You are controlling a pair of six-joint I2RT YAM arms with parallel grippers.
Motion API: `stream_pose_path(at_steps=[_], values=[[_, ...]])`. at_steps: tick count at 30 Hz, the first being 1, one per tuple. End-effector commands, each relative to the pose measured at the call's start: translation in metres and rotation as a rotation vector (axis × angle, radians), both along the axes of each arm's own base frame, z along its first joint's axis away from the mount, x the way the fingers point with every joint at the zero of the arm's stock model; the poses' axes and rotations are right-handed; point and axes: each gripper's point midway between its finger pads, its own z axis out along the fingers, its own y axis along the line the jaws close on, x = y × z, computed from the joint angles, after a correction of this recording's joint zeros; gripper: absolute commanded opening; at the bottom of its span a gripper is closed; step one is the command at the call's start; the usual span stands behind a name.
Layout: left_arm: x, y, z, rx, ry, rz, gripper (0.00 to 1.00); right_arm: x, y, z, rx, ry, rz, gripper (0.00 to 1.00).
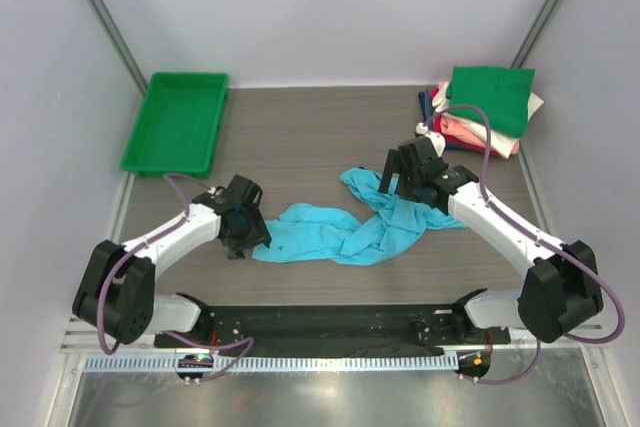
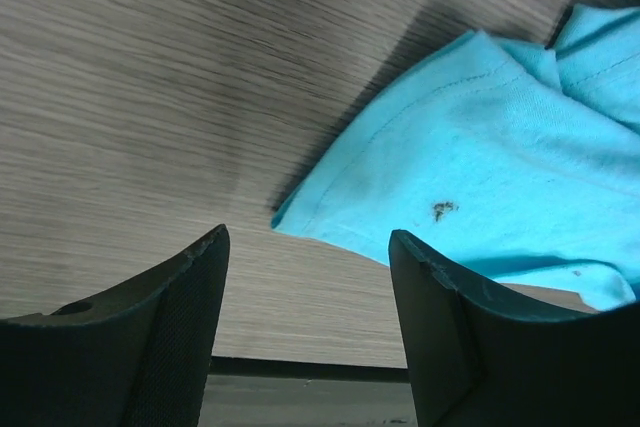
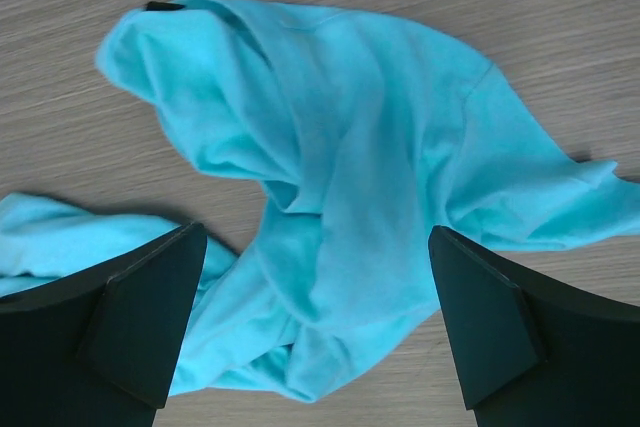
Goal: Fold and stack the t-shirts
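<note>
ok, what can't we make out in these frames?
- Top view: lower shirts in the stack are hidden under the green shirt; count unclear.
- Top view: right gripper covers part of the turquoise shirt; bunching hides its full shape.
- Left wrist view: turquoise shirt cut off by the right edge.

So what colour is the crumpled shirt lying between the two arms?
The shirt is turquoise, a light blue, best seen in the right wrist view.

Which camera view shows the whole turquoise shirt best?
The top view: there the turquoise shirt shows whole, lying crumpled. The left wrist view shows only one hem corner of it, the right wrist view only a bunched part.
</note>
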Motion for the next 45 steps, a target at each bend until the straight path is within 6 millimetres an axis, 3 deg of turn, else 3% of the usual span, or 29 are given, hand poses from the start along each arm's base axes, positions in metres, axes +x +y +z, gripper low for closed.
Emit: stream_pose_path(at_steps=[1,6,8,11,12,13,16,18,19,21,26,28,31,34,36,37,38,42,43,45], values=[[0.007,-0.014,-0.010,-0.010,-0.012,0.002,0.64,0.007,-0.005,-0.004,0.061,-0.012,0.031,1.00],[0.003,-0.016,-0.021,0.009,0.010,-0.006,0.53,0.002,-0.045,-0.020,0.111,0.032,-0.040,1.00],[0.003,-0.017,-0.024,0.015,0.014,-0.009,0.50,-0.002,-0.052,-0.025,0.122,0.045,-0.056,1.00],[0.005,-0.012,-0.027,0.040,0.005,-0.002,0.31,-0.009,-0.061,-0.035,0.161,0.071,-0.080,1.00],[0.008,-0.012,-0.025,0.042,-0.006,0.002,0.13,-0.009,-0.058,-0.036,0.193,0.073,-0.079,1.00],[0.013,-0.015,-0.023,0.034,-0.032,-0.008,0.04,-0.012,-0.056,-0.039,0.217,0.082,-0.075,1.00],[0.027,-0.019,0.001,0.000,-0.123,0.000,0.00,-0.025,-0.052,-0.060,0.251,0.124,-0.085,1.00],[0.045,-0.015,0.036,-0.018,-0.224,0.028,0.00,-0.026,-0.054,-0.069,0.254,0.131,-0.098,0.98],[0.045,-0.009,0.047,-0.009,-0.231,0.041,0.00,-0.030,-0.057,-0.078,0.247,0.150,-0.112,0.93],[0.062,0.005,0.086,-0.023,-0.324,0.088,0.00,-0.028,-0.067,-0.083,0.241,0.131,-0.146,0.88],[0.079,0.054,0.148,-0.027,-0.430,0.206,0.00,-0.038,-0.078,-0.110,0.305,0.167,-0.207,0.56],[0.077,0.067,0.159,-0.039,-0.439,0.223,0.00,-0.042,-0.076,-0.120,0.325,0.189,-0.210,0.43],[0.077,0.112,0.176,-0.045,-0.484,0.363,0.00,-0.049,-0.086,-0.134,0.355,0.219,-0.271,0.41],[0.069,0.135,0.179,-0.066,-0.505,0.447,0.00,-0.055,-0.094,-0.136,0.362,0.221,-0.311,0.41],[0.065,0.138,0.167,-0.078,-0.486,0.464,0.00,-0.058,-0.097,-0.130,0.362,0.204,-0.331,0.44],[0.062,0.139,0.161,-0.084,-0.474,0.464,0.00,-0.060,-0.101,-0.129,0.350,0.197,-0.353,0.54],[0.057,0.138,0.147,-0.087,-0.433,0.470,0.00,-0.062,-0.102,-0.126,0.350,0.189,-0.364,0.58],[0.044,0.135,0.117,-0.101,-0.358,0.466,0.00,-0.062,-0.103,-0.095,0.378,0.080,-0.396,0.73],[0.042,0.135,0.113,-0.101,-0.350,0.462,0.00,-0.055,-0.100,-0.073,0.405,-0.004,-0.364,0.75],[0.037,0.128,0.103,-0.116,-0.332,0.418,0.00,-0.047,-0.090,-0.048,0.437,-0.086,-0.299,0.76]])
